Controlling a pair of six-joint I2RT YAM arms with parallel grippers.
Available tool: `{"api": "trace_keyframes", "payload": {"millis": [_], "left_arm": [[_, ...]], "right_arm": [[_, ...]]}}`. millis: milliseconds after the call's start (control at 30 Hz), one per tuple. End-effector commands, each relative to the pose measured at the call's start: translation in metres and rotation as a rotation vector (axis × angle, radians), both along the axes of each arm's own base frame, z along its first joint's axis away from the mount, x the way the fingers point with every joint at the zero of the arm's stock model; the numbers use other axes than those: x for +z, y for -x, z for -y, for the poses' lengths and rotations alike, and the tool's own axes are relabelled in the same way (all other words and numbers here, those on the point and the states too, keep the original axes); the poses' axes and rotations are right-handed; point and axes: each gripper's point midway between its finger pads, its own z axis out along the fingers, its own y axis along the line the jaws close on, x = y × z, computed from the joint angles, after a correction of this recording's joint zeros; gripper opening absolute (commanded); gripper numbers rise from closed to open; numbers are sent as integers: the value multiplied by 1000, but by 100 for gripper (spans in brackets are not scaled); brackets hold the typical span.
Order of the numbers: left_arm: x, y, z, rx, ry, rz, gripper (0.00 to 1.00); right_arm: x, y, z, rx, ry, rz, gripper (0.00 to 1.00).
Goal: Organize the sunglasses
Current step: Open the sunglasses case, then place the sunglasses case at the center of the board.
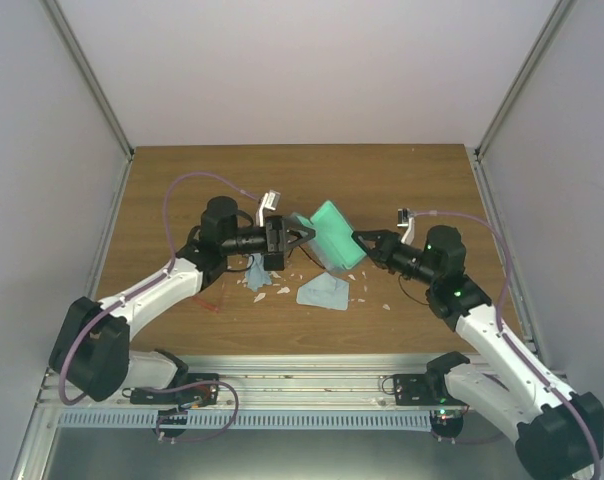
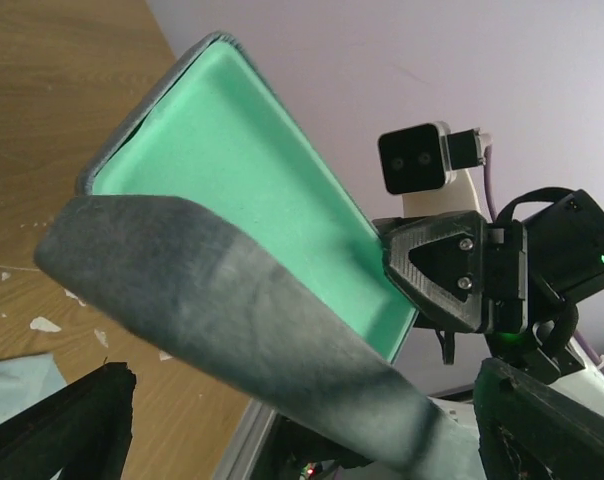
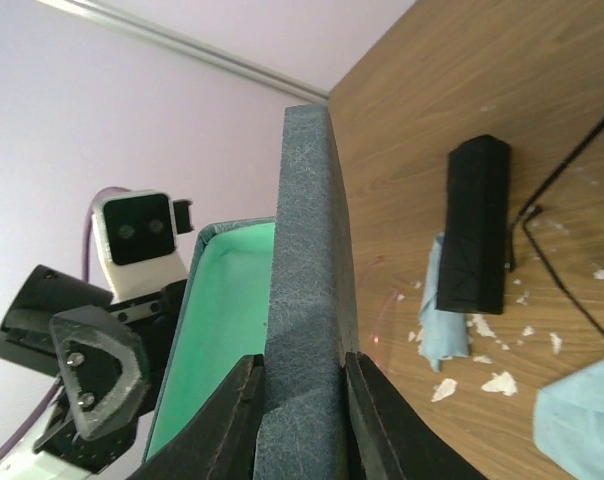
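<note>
An open felt case (image 1: 334,232), grey outside and green inside, is held tilted above the table between both arms. My right gripper (image 3: 304,372) is shut on the case's grey wall (image 3: 307,230), one finger pressed against each side. My left gripper (image 2: 302,405) is open, its fingers (image 2: 62,425) spread wide with the case's grey lower half (image 2: 232,300) crossing between them and the green lining (image 2: 232,140) behind. In the top view my left gripper (image 1: 300,245) sits at the case's left edge and my right gripper (image 1: 360,240) at its right. The sunglasses (image 3: 528,218) lie on the table, only thin black wire showing.
An oblong black hard case (image 3: 477,225) lies beside the sunglasses, partly on a blue cloth (image 3: 447,310). A second blue cloth (image 1: 322,292) lies in front of the felt case. Small white scraps (image 1: 284,291) litter the wood. Grey walls enclose the table (image 1: 182,180).
</note>
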Motion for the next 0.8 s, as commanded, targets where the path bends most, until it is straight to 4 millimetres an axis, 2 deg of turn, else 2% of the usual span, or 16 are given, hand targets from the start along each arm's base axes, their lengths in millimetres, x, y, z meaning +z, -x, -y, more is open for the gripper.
{"api": "trace_keyframes", "payload": {"millis": [0,100,200,367,533,633,767], "left_arm": [[1,-9,3,-3,-10,14,92],[-8,-14,3,7,-30,-5,94],[-16,-19,-1,37,-64,-12,95],[-23,-24,-11,101,-131,4,98],[-38,-12,-24,133,-178,1,98],[-51,-2,-32,142,-207,-14,97],[-67,8,-40,159,-235,-33,98]], "right_arm": [[-11,-6,13,-45,4,-6,5],[-24,-10,23,-80,27,-25,4],[-35,-18,40,-145,85,-28,4],[-65,-36,92,-336,278,-57,4],[-94,-62,143,-534,535,-80,1],[-108,-72,155,-564,635,-79,1],[-126,-83,156,-521,732,-50,1]]}}
